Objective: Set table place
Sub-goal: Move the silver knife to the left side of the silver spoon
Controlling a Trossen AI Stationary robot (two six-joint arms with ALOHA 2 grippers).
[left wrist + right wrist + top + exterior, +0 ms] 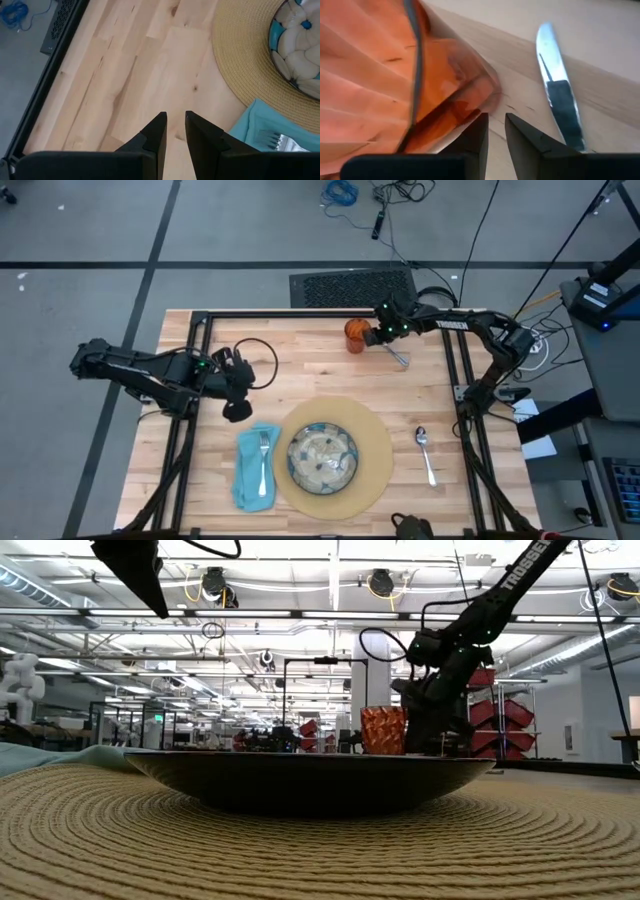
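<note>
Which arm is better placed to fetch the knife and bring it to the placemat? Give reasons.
The right. Its tool hangs at the far edge, right by the knife and the orange cup. The left tool sits over bare wood near the napkin, well away from the knife.

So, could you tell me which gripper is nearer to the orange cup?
The right gripper: it sits right beside the orange cup at the table's far edge. The left gripper hovers near the napkin.

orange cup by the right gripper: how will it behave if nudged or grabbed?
The orange cup looks thin and translucent, so probably light and apt to slide or tip if nudged. Its faceted wall may give the right gripper some purchase. It stands upright on the bare table, the knife close beside, so pushing risks bumping that.
</note>
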